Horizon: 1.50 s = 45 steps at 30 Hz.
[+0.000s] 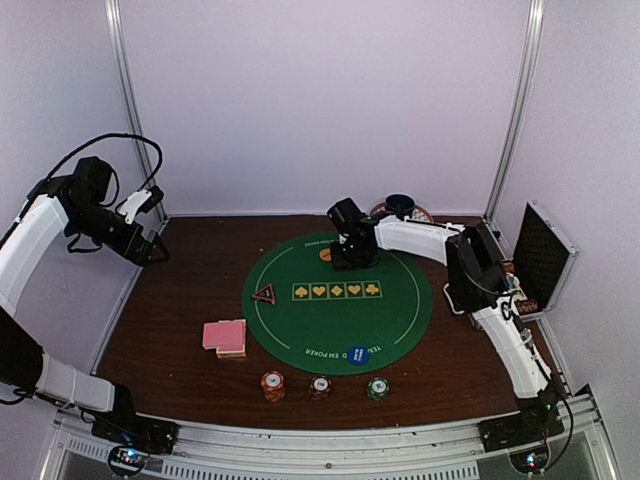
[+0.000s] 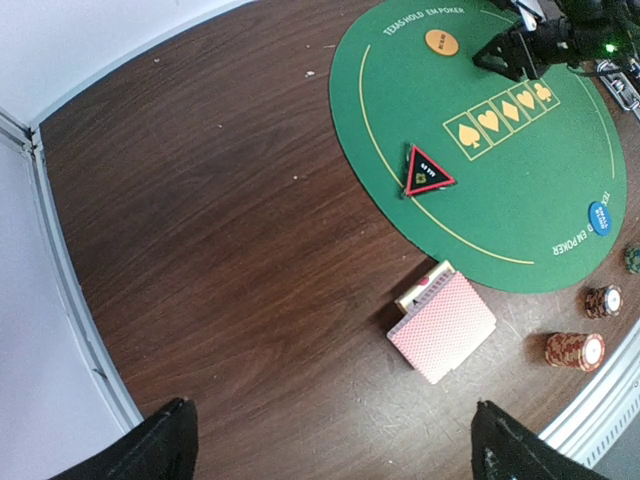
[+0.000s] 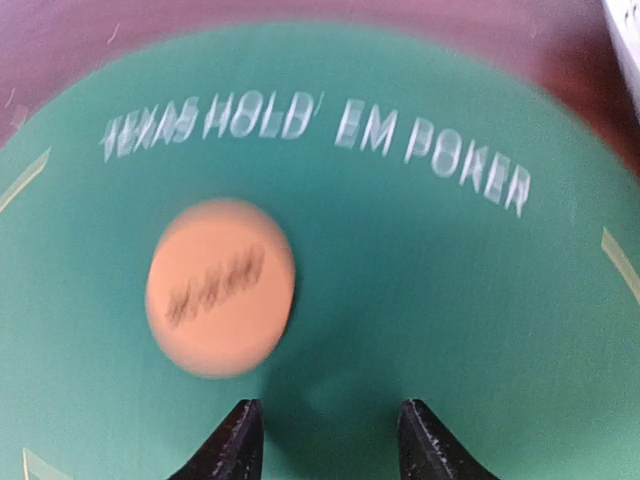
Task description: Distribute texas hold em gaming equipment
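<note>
White walls close in a brown wooden table point(image 1: 170, 340) with a round green felt mat point(image 1: 400, 310). From above, the right gripper point(image 1: 352, 262) hangs low over the far part of the mat. The orange disc point(image 1: 325, 255) lies just beside it, on its left. The blue disc point(image 1: 358, 354), triangle point(image 1: 264, 294), cards point(image 1: 224, 335) and chips point(image 1: 320, 386) are all well apart from it, toward the near edge. The left gripper point(image 1: 158, 252) is raised at the table's left edge, far from everything.

From the left wrist, its fingers stand wide with nothing between. Ahead lie the cards, a slightly skewed pile with glossy pink patterned backs, and the black, red-rimmed triangle.

The right wrist view is blurred. Its fingers are moderately apart and empty. The disc, flat, round and smooth, lies ahead and to their left, not between them. Closing here would catch only felt. I think a thin disc flat on soft cloth is hard to pinch, so the tips may push it away or wrinkle the mat.
</note>
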Motion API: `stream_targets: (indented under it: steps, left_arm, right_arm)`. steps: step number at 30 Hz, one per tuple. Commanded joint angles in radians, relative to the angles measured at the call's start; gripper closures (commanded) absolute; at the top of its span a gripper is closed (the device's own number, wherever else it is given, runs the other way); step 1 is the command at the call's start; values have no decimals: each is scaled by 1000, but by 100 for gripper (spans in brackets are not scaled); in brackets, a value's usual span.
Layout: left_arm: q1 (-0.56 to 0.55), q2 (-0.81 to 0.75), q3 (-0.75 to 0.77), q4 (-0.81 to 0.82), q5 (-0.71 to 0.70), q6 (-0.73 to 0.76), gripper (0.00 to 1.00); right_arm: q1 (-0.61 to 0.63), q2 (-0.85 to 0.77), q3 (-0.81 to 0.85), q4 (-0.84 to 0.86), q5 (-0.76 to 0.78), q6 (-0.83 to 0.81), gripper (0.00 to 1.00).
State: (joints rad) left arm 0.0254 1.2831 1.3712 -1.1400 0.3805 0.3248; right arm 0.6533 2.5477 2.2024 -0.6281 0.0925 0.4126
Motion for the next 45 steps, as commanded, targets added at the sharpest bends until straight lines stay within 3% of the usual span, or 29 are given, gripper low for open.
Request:
stream_targets:
  steps: [1, 7, 13, 25, 45]
  left_arm:
    - [7, -13, 10, -4, 8, 11, 3]
    - [6, -18, 0, -4, 25, 10, 3]
    - [6, -27, -8, -6, 37, 11, 2]
    - [7, -42, -7, -32, 47, 11, 2]
    - [7, -42, -1, -38, 59, 11, 2]
  right_arm:
    - [61, -242, -249, 71, -85, -43, 50]
    - [151, -505, -632, 129, -174, -61, 43]
    - [244, -628, -821, 73, -174, -82, 42]
    - [329, -608, -882, 42, -172, -98, 47]
    - [336, -671, -1006, -10, -103, -103, 55]
